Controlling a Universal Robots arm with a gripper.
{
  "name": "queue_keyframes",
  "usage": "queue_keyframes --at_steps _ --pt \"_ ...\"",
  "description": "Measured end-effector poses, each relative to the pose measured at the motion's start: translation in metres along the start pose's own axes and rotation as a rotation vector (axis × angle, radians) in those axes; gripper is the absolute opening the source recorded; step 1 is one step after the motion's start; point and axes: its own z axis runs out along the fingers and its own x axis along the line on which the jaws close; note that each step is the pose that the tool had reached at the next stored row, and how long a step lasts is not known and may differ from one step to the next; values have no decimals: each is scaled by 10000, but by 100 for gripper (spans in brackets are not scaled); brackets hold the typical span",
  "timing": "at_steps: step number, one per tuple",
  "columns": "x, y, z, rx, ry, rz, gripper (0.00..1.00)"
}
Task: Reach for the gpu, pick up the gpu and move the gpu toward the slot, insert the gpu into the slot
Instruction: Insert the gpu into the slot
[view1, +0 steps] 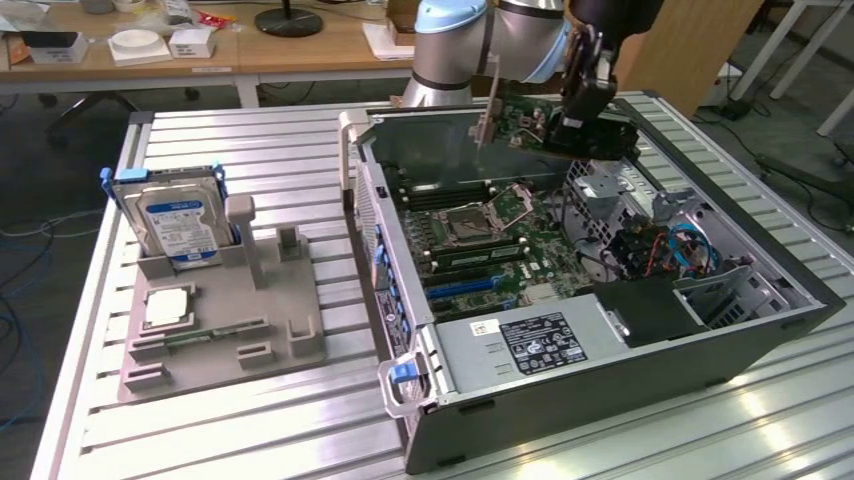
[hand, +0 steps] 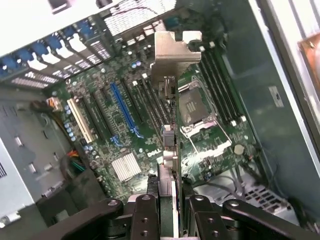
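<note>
Gripper (hand: 167, 200) sits closest to your wrist lens, clamped on the gpu (hand: 169, 125); card seen edge-on, its metal bracket (hand: 175, 47) at the far end. In the exterior view the gpu (view1: 514, 125) hangs over the open computer case (view1: 641, 370), clear of the motherboard (hand: 135, 135), not seated.

Risks, as I judge them:
- card's edge runs between the blue slot (hand: 122, 112) and the CPU socket (hand: 192, 107); a skewed descent could land you on a neighbouring black slot or scrape components;
- any tilt could jam one end of the connector first;
- bracket may catch the case's rear wall;
- your grip is on a thin edge; card may pivot under pressing force.

Containers:
- case holds the motherboard, power supply (view1: 534, 345), cables (view1: 681, 245);
- grey holder (view1: 214, 375) on the surface (view1: 200, 440) holds the hard drive (view1: 180, 230) upright, a CPU chip (view1: 167, 308) lying flat, a memory stick (view1: 200, 337).
</note>
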Motion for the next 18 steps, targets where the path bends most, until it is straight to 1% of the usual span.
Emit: queue_keyframes --at_steps 3,6,9,15,18 --pt "1 0 41 -25 8 -519 28" --pt "5 3 91 -39 12 -786 28" --pt "6 3 119 -75 24 -1314 28" --pt "10 4 208 -104 32 -2358 28" --pt "20 21 259 -106 30 -2541 28"
